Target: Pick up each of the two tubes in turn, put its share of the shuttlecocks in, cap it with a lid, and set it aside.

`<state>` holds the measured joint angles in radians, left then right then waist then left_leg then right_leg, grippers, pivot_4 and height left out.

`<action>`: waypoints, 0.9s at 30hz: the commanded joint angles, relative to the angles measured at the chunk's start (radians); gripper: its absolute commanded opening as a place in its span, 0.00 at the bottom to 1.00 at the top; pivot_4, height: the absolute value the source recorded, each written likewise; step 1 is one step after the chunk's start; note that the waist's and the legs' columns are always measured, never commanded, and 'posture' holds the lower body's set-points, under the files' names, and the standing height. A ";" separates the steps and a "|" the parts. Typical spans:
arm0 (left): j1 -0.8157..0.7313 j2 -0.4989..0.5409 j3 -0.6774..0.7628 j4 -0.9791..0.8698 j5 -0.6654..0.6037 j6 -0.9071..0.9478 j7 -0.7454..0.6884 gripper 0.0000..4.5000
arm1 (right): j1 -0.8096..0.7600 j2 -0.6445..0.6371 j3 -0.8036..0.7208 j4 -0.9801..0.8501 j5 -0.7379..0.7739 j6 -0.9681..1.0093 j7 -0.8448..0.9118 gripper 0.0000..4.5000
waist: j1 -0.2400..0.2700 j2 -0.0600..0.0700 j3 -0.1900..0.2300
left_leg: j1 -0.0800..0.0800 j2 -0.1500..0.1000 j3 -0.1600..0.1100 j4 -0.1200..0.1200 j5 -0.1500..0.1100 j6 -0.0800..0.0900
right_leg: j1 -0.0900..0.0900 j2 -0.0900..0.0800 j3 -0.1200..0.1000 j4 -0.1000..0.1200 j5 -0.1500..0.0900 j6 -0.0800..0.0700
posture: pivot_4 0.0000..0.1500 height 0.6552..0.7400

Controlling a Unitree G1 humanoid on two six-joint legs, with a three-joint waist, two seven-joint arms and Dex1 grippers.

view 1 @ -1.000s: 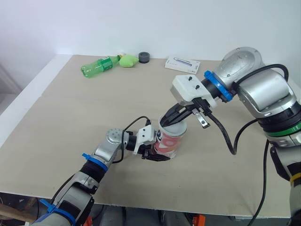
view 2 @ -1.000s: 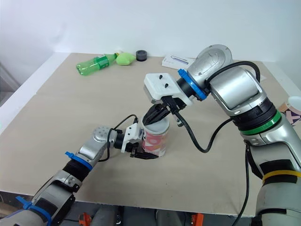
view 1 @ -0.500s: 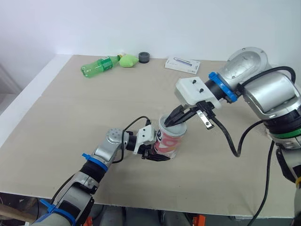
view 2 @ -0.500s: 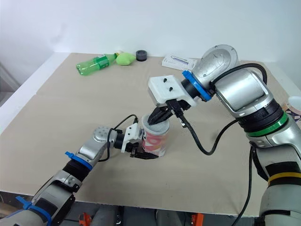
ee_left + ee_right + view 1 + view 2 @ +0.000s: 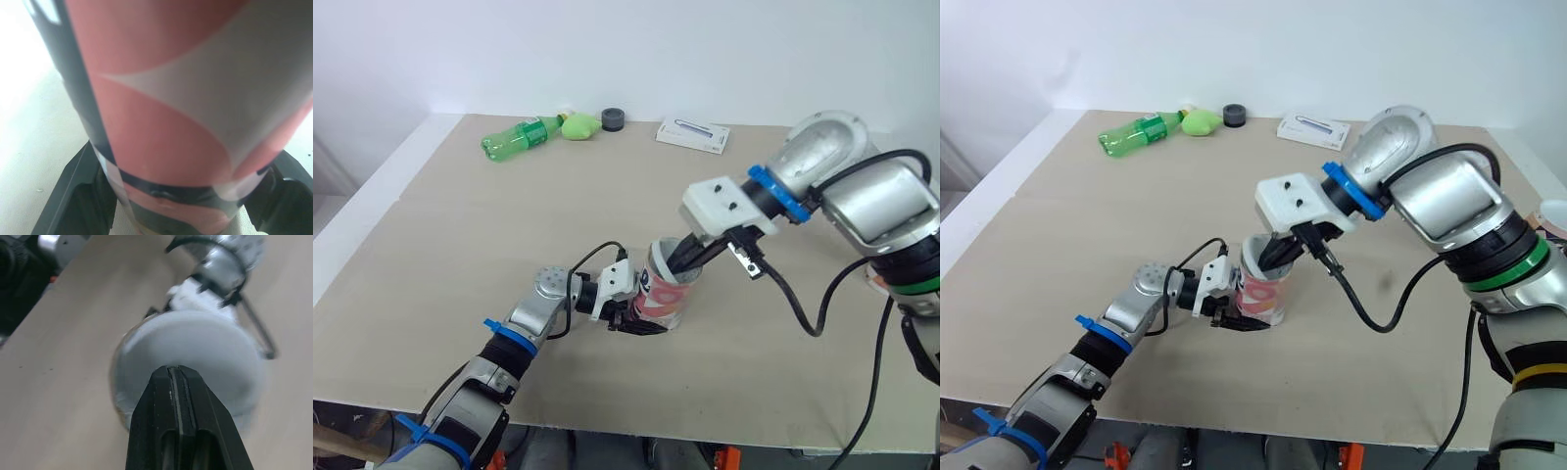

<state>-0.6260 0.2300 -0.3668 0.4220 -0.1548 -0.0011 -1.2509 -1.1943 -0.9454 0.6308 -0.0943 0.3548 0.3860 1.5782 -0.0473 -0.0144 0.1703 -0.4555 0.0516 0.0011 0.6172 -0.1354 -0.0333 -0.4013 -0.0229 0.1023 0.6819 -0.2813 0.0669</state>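
Operator: Since one second ago, the right arm has dropped and swung outward toward 3 o'clock. The right claw [image 5: 672,265] tips now sit at the mouth of the tube [image 5: 663,298].

Inspector: Claw states?

Operator: Right claw: fingers pressed together, angled down toward 7 o'clock, over the tube's white round top. Left claw [image 5: 638,319]: clamped on the tube's lower body, with the forearm reaching in low from 7 o'clock.

Inspector: Tube position?

Operator: Standing on the tabletop [image 5: 460,245], near centre, toward the 6 o'clock edge. Green bottle [image 5: 519,137], dark cap [image 5: 613,119] and white box [image 5: 693,134] lie well apart from it, at 11 to 12 o'clock.
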 commanded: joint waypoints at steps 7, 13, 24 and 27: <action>0.029 0.020 -0.014 0.008 0.030 0.026 0.004 0.62 | -0.056 0.002 -0.011 0.047 -0.008 -0.042 0.036 0.01 | 0.000 0.000 0.000 | -0.001 0.000 0.000 0.000 0.000 0.000 | 0.000 0.000 0.000 0.000 0.000 0.000 | 1.00 0.87; 0.027 0.019 -0.012 0.010 0.031 0.026 0.008 0.62 | -0.067 -0.044 -0.058 0.040 0.101 -0.040 0.036 0.07 | 0.000 0.000 0.000 | -0.001 0.000 0.000 0.000 0.000 0.000 | -0.001 0.000 0.000 0.000 0.001 0.000 | 1.00 0.87; 0.004 0.015 -0.007 0.046 0.033 0.011 0.003 0.62 | -0.024 -0.066 -0.233 0.020 0.145 0.077 0.025 0.98 | 0.000 0.000 0.000 | -0.002 0.000 0.000 0.000 0.000 0.000 | -0.001 0.000 0.000 0.000 0.000 0.000 | 1.00 0.87; -0.004 0.013 -0.007 0.061 0.034 0.003 -0.001 0.62 | -0.028 -0.029 -0.262 0.041 0.125 0.101 0.007 0.98 | 0.000 0.000 0.000 | -0.002 0.000 0.000 0.000 0.000 0.000 | -0.001 0.000 0.000 0.000 0.000 0.000 | 1.00 0.87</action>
<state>-0.6358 0.2276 -0.3636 0.4421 -0.1575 -0.0051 -1.2572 -1.2014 -0.9817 0.4117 -0.0580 0.4875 0.4749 1.5756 -0.0477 -0.0147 0.1705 -0.4572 0.0515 0.0009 0.6176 -0.1353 -0.0332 -0.4026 -0.0230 0.1024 0.6818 -0.2808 0.0671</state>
